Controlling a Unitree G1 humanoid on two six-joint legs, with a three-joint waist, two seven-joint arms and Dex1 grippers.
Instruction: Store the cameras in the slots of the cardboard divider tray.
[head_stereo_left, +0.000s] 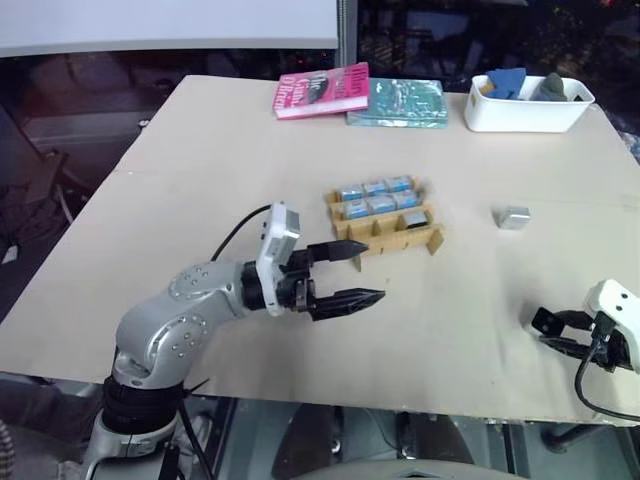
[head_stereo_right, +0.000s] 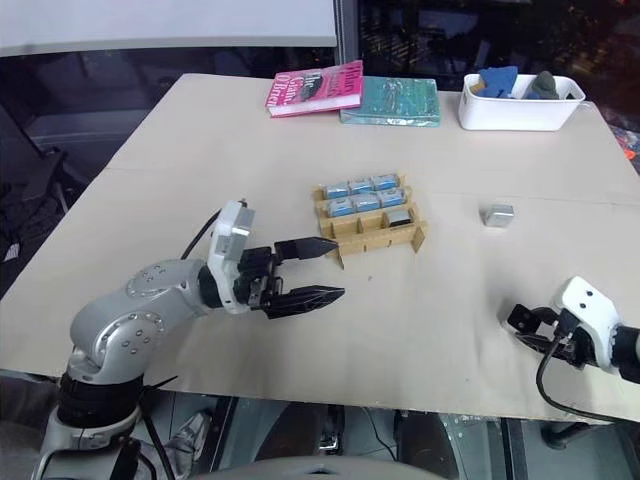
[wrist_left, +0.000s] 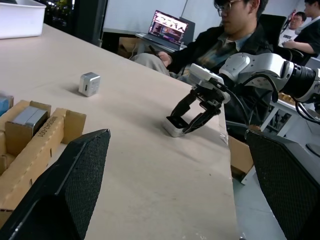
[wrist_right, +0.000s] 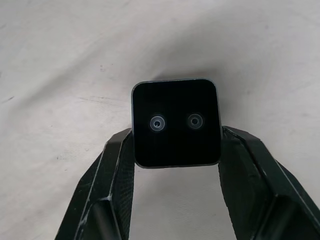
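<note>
Cameras fill seven slots of the cardboard divider tray (head_stereo_left: 385, 222) at frame centre; one loose camera (head_stereo_left: 512, 217) lies to its right on the bench (head_stereo_left: 200, 150). At lower right, the right gripper (wrist_left: 182, 122) is clenched on a black-faced camera (wrist_right: 176, 122) resting on the bench. The left gripper (head_stereo_left: 362, 272) hovers released just left of the tray.

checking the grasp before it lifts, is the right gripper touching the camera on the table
Touching. The right wrist view shows both fingers pressed against the camera's sides with no gap; the right gripper straddles it.
</note>
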